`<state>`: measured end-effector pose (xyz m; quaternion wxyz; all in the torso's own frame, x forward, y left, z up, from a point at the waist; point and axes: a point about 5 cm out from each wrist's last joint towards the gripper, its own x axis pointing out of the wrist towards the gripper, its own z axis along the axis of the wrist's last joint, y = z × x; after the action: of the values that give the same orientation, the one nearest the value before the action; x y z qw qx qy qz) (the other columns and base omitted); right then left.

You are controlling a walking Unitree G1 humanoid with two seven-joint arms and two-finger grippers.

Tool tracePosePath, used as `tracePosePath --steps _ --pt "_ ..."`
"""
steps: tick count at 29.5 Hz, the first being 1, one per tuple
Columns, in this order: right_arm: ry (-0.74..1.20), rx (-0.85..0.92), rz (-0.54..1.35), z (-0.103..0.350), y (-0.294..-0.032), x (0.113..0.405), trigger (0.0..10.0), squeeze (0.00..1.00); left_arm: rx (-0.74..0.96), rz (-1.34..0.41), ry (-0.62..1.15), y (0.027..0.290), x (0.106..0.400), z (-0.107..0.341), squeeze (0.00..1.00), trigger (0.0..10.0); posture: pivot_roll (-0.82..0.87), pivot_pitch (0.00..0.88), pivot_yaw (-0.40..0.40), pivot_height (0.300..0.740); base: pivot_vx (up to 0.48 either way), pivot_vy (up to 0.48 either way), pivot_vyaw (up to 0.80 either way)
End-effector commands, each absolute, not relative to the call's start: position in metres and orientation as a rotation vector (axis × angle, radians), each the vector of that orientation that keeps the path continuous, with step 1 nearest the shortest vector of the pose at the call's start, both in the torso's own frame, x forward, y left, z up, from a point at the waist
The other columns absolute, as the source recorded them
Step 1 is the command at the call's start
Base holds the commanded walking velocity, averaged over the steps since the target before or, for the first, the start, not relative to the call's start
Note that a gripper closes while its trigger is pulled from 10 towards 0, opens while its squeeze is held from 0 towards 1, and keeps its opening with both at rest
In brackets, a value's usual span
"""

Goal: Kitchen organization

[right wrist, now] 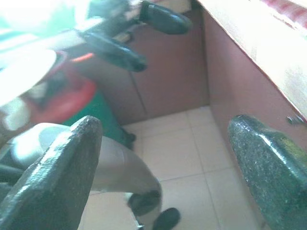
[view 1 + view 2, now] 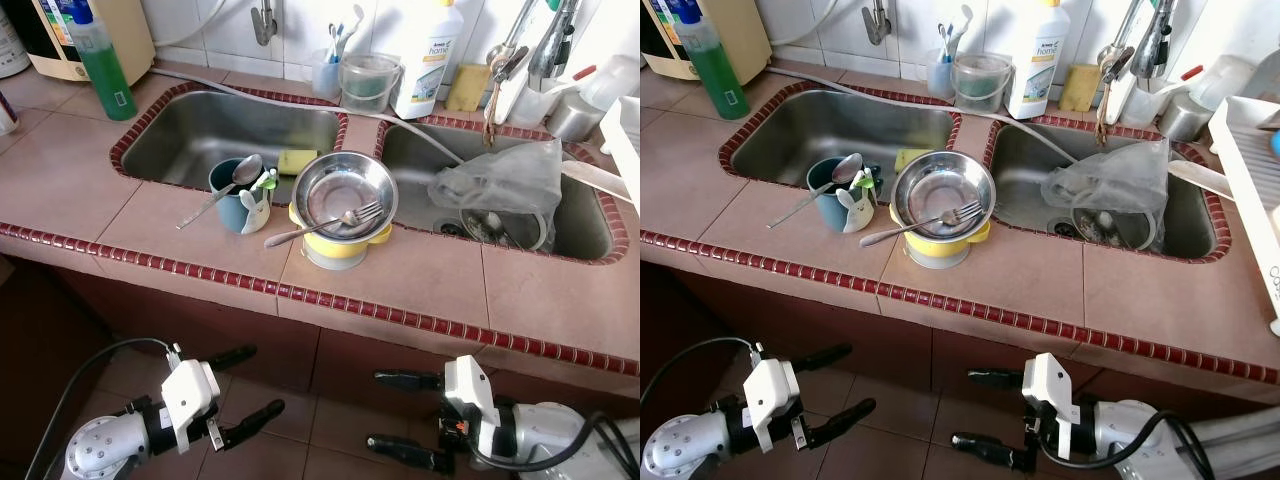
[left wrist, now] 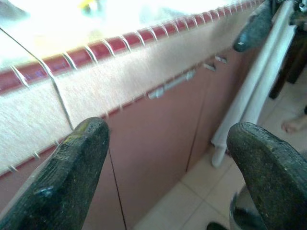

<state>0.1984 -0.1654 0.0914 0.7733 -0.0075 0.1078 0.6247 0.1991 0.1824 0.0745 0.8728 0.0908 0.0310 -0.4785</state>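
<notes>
Two grippers, left [image 2: 243, 390] & right [image 2: 392, 413], open below counter [image 2: 420, 285]; arms cropped.

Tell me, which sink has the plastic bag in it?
The right sink, below the faucet, holds the crumpled plastic bag. The left sink has none.

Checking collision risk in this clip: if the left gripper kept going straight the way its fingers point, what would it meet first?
Probably the cabinet front below the counter edge; depth is unclear.

A pink tiled counter [image 2: 420, 280] edged in maroon trim holds a steel double sink [image 2: 210, 125], white-tiled wall behind.
</notes>
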Motion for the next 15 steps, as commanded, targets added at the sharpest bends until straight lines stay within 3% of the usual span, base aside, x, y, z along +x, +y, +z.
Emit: tracePosePath --steps 1,7,15 --pt "0.216 0.008 1.384 0.101 -0.161 0.196 10.0 0.00 0.170 -0.984 0.064 0.185 0.199 0.081 0.00 10.0 -0.04 0.102 -0.003 0.740 0.000 0.000 0.00" --pt "0.099 0.072 1.399 0.139 -0.152 0.198 10.0 0.00 0.068 -0.909 -0.023 0.179 0.202 0.112 0.00 10.0 -0.04 0.095 0.001 0.740 0.000 0.000 0.00" --pt "-0.145 0.096 1.243 0.186 -0.143 0.227 10.0 0.00 0.011 -0.786 -0.135 0.187 0.224 0.150 0.00 10.0 -0.03 0.086 -0.002 0.740 0.000 0.000 0.00"
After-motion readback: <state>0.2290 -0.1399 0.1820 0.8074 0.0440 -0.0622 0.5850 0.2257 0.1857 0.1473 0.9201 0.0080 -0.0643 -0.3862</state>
